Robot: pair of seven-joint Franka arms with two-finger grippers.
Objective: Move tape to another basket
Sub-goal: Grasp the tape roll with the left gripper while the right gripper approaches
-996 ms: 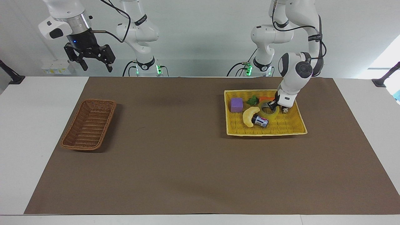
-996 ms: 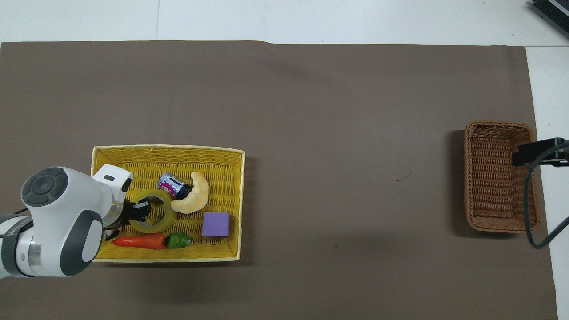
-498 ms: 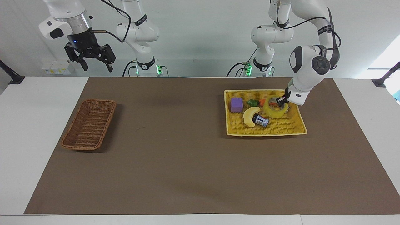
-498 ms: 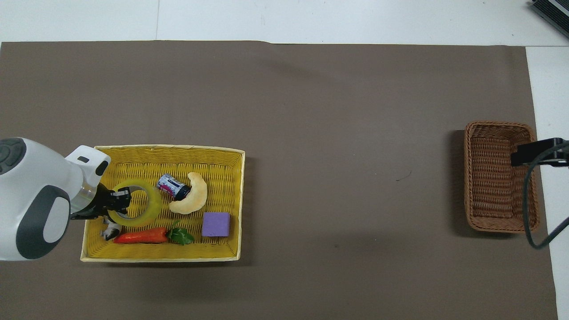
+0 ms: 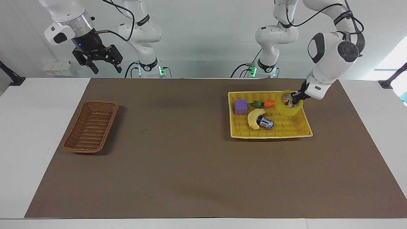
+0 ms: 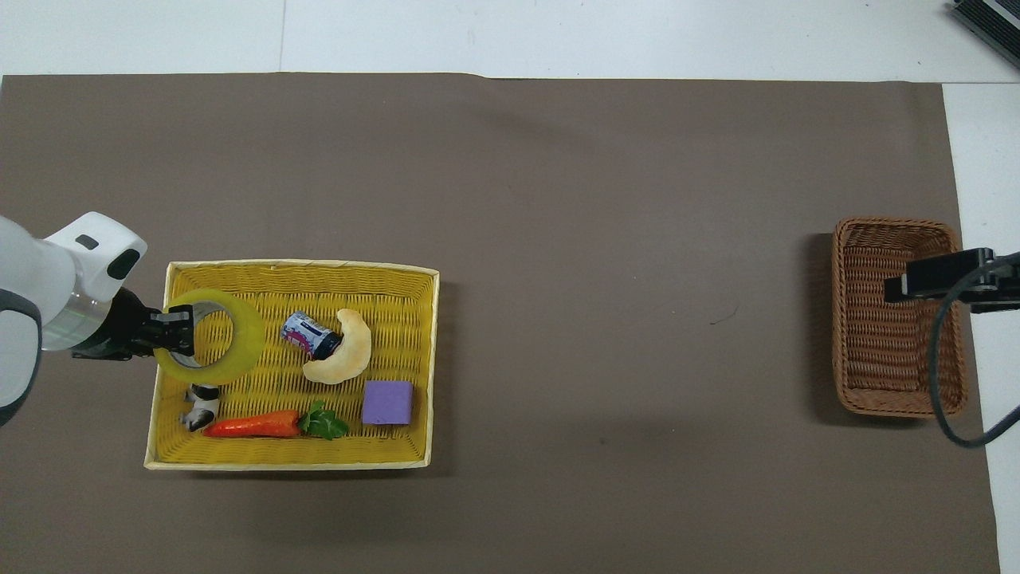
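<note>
Since a second ago I have lifted the tape, a wide ring of yellowish translucent packing tape, up off the floor of the flat bright yellow woven tray, and my left arm has risen and drawn back toward the tray's end at the left arm's edge of the table. In the facing view my left gripper is clamped on the rim of the roll, which hangs tilted in the air over the tray, clear of the weave. Below it in the tray lie an orange carrot with green leaves, a purple foam cube, a pale yellow banana and a small dark can with a printed label touching the banana. My right gripper waits high in the air with its fingers spread, over the robots' edge of the table near the small dark brown woven wicker basket, which sits on the brown mat well apart from the tray. In the overhead view the left gripper pinches one wall of the tape, one finger inside the ring, over the tray's end. A small black-and-white figure lies beside the carrot; the cube, banana and can lie as described. My right arm's dark hand part overlaps the basket.
</note>
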